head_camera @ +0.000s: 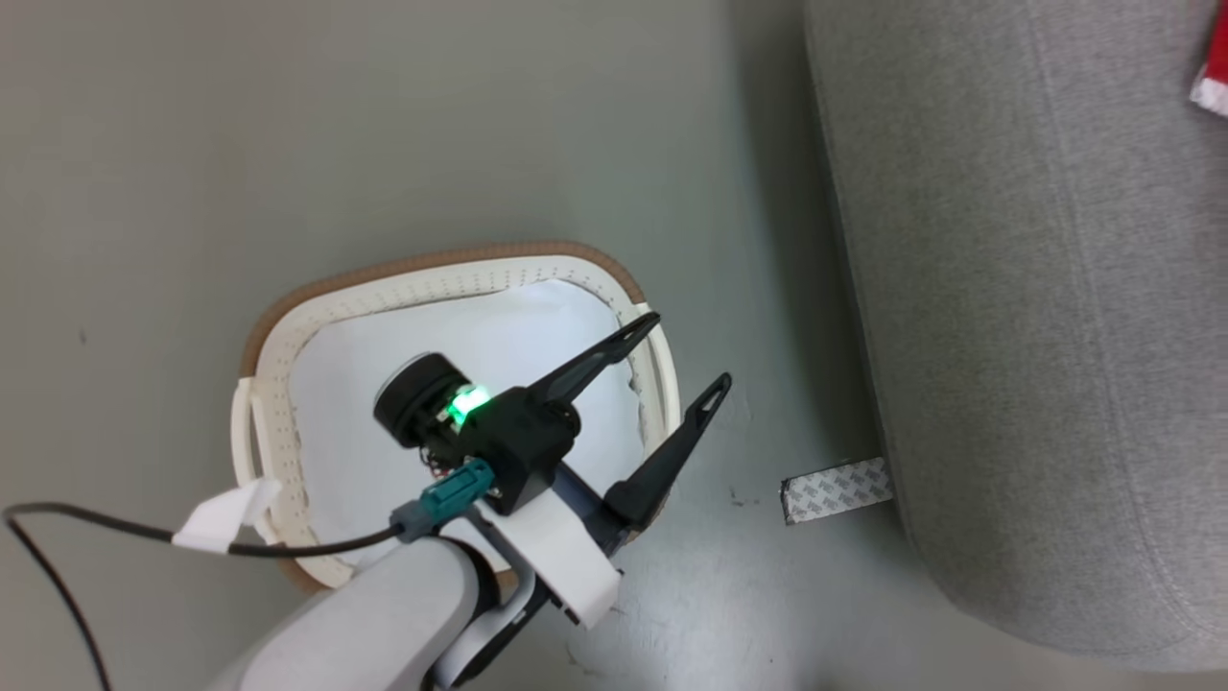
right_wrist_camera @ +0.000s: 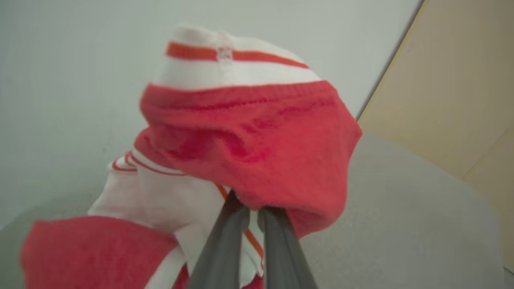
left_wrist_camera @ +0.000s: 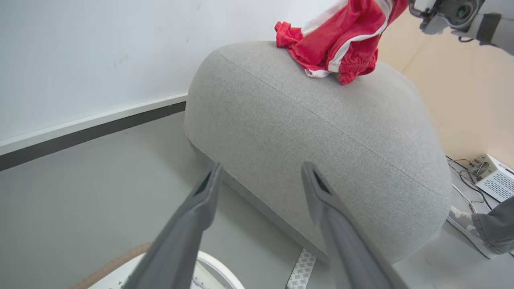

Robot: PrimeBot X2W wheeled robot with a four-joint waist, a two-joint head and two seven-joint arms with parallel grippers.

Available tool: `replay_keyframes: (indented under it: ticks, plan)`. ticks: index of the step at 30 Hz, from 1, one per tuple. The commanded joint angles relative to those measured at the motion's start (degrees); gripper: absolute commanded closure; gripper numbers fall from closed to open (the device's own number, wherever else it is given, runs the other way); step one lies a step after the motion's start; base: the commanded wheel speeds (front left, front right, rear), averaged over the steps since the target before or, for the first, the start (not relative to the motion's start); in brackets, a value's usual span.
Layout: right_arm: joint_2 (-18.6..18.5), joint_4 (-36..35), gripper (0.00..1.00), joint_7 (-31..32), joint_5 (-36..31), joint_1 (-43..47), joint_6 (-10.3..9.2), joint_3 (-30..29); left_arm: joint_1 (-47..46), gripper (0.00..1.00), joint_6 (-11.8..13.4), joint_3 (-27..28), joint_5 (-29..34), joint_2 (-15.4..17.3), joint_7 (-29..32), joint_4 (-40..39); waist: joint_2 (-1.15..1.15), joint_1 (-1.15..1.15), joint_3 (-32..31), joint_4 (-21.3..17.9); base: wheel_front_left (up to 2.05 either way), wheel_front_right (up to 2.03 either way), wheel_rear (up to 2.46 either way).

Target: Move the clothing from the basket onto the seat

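Right gripper [right_wrist_camera: 253,206]: jaws are clenching a red fold of the clothing [right_wrist_camera: 249,140], which is bunching over the tips and blocking most of what lies beyond. From the left wrist view the clothing [left_wrist_camera: 341,36] is hanging from above, its lower folds resting on top of the seat [left_wrist_camera: 313,140].

Left gripper [head_camera: 689,353]: jaws are standing wide apart, gripping nothing, hovering over the near-seat edge of the basket [head_camera: 432,278].

The basket is sitting on a pale grey-green floor [head_camera: 384,125], apart from the seat [head_camera: 1036,336]. A plain white cloth [head_camera: 480,336] is lining its inside; the left arm is covering the middle of it. A dark cable [head_camera: 115,523] with a white tag [head_camera: 225,513] is trailing across the basket's lower rim.

A strip of printed tape [head_camera: 837,489] is lying on the floor, touching the seat's base.

Room: white wall [left_wrist_camera: 100,52] with a dark skirting band [left_wrist_camera: 92,132] running behind the seat, and a beige panel [left_wrist_camera: 461,100] beside it. A white vented box [left_wrist_camera: 496,182] with wires is sitting on the floor past the seat. A person's shoe [left_wrist_camera: 468,228] and trouser leg [left_wrist_camera: 496,228] are showing there, cut off at the edge.

In the head view just a red-and-white scrap of clothing [head_camera: 1211,86] is showing at the frame edge.
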Motion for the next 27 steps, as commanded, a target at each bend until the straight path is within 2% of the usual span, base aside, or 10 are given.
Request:
replay_keyframes:
  ticks: [1,2,3,4,5,10,15,21,27]
  plan:
    - [1.5,1.7,1.00,-1.4,-0.7,2.9,-0.14,-0.8,1.2,0.00,0.5,0.2,-0.5,0.5,0.1,-0.2,0.00,-0.01,-1.0,-0.7,0.00,0.00,0.00]
    - [2.5,2.7,1.00,-2.4,-0.6,4.3,-0.14,-1.3,1.7,0.00,0.8,0.2,-0.7,0.7,0.2,-0.2,0.00,-0.01,-1.5,-0.9,0.00,0.00,0.00]
    - [3.2,3.6,0.71,-3.2,-0.5,5.5,-0.13,-1.6,2.1,0.00,1.1,0.2,-0.8,0.8,0.2,-0.2,0.00,-0.01,-2.0,-1.2,0.00,0.00,0.00]
    - [4.0,4.6,0.08,-3.8,-0.2,6.9,-0.14,-1.9,2.6,0.00,1.2,0.2,-1.1,0.8,0.2,-0.1,0.00,-0.01,-2.6,-1.4,0.00,0.00,0.00]
    - [4.8,5.3,0.00,-4.7,0.2,8.1,-0.14,-1.8,3.0,0.00,1.5,0.2,-1.4,0.7,0.2,0.0,0.00,-0.01,-3.3,-1.6,0.00,0.00,0.00]
    - [7.6,6.8,0.00,-9.4,0.7,14.8,-0.14,0.9,5.3,0.00,2.8,1.0,-3.2,0.4,-0.9,0.2,0.00,-0.01,-7.2,-2.6,0.00,0.00,0.00]
    - [9.8,4.1,0.00,-12.8,-1.1,22.8,-0.13,5.3,9.1,0.00,4.5,2.5,-5.3,0.5,-3.1,1.5,0.00,-0.01,-12.6,-2.9,0.00,0.00,0.00]
    - [13.5,-4.1,0.00,-13.9,-1.7,33.0,-0.14,10.3,15.9,0.00,8.6,6.5,-9.0,-0.2,-7.7,4.1,0.00,-0.01,-19.8,-1.5,0.00,0.00,0.00]
    - [17.8,-15.3,0.00,-14.0,-0.4,42.0,-0.14,16.1,23.3,0.00,11.2,11.1,-10.1,0.1,-9.9,7.2,0.00,-0.01,-26.1,0.7,0.00,0.00,0.00]
